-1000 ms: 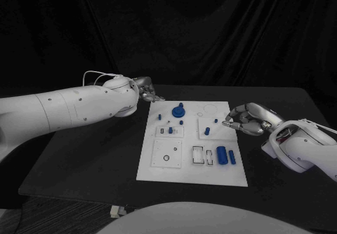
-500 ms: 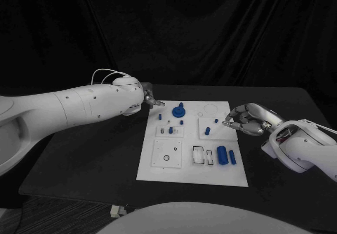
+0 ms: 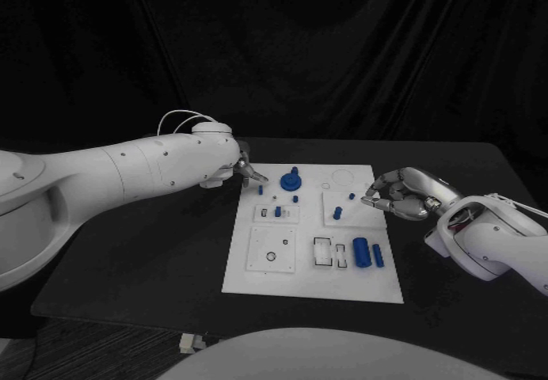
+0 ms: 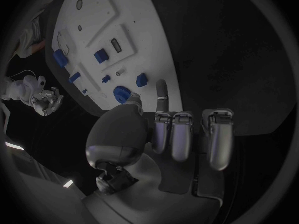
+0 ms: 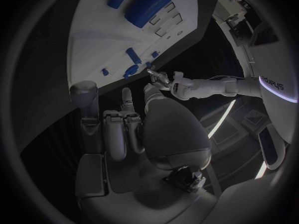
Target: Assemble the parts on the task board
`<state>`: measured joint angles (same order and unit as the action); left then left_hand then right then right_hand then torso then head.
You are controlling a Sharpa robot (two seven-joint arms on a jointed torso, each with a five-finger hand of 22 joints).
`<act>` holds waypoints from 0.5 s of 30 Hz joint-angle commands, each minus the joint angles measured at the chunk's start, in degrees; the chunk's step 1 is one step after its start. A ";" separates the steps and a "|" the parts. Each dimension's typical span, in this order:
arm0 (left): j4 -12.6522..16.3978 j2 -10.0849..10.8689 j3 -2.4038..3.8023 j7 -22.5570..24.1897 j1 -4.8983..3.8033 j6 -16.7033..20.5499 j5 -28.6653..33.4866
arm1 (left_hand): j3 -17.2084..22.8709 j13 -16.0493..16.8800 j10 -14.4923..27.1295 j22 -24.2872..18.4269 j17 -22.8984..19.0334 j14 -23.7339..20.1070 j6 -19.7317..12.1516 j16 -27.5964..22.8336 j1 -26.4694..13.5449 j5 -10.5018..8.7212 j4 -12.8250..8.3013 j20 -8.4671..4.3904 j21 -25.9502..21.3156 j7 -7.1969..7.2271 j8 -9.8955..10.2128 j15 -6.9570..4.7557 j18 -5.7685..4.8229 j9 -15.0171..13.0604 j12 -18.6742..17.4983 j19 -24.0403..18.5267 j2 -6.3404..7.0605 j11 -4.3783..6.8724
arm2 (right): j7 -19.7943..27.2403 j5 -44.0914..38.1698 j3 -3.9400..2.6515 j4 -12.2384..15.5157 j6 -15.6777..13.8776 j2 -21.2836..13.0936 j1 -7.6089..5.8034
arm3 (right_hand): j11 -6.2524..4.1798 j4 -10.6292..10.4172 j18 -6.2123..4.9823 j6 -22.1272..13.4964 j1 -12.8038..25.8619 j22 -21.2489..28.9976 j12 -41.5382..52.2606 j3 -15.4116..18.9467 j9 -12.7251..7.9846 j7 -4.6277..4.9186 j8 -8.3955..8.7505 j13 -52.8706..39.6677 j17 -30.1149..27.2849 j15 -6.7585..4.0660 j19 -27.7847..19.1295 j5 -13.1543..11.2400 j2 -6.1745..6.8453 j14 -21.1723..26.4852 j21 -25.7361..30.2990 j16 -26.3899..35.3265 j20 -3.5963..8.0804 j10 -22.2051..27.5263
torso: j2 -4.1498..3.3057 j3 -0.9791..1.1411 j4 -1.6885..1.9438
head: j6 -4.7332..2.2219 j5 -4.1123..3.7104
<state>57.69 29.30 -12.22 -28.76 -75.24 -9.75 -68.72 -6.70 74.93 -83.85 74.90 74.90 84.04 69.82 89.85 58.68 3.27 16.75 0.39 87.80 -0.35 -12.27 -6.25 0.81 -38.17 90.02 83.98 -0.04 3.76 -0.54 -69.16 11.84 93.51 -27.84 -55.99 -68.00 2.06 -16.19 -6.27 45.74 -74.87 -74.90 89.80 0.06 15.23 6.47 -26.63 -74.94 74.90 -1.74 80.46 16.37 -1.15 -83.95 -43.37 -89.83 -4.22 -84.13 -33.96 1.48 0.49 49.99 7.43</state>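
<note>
At the board's far corner, the left hand (image 3: 243,166) is curled and empty; it could bump a small blue part (image 3: 260,189) loose.

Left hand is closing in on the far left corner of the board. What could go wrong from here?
1. The left hand is near the small blue peg at the task board corner and may tip it.
2. The round blue part stands just beyond; fingers may brush it.
3. The right hand hovers over the board's right edge; both hands working there may crowd each other.
</note>
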 commanded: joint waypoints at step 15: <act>-1.35 -1.75 0.05 2.52 0.33 -3.29 1.16 | 0.52 15.07 -6.15 14.10 15.10 5.96 0.45 0.15 3.00 1.90 -0.13 0.27 -0.81 -0.22 1.72 0.38 -0.06 0.96 -0.02 4.47 -0.05 -0.44 | -0.39 -0.10 -0.04 0.22 -0.37 -0.01 0.15 | 0.03 0.13 -1.12 -0.44 -0.62 -5.08 0.20 -0.06 0.07 0.03 -0.34 -15.06 15.10 -0.07 -0.33 0.24 -0.12 -6.05 0.37 -0.17 0.01 -5.87 | -0.03 -0.01 0.01 | 0.01 -0.30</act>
<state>56.38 27.69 -12.22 -27.59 -75.01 -12.17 -68.03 -6.53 74.93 -83.95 74.94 74.90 84.04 70.03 89.85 61.21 5.12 16.58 0.39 87.31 -0.61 -10.79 -6.25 0.81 -37.25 90.03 83.98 -0.18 3.66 -0.55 -69.16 11.84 93.58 -27.84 -55.96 -68.00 2.06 -16.19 -6.27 45.74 -74.87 -74.94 89.80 0.06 15.23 6.47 -26.63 -74.93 74.90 -1.74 80.46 16.37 -1.15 -83.95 -43.37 -89.83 -4.22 -84.13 -33.98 1.46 0.49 49.99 7.17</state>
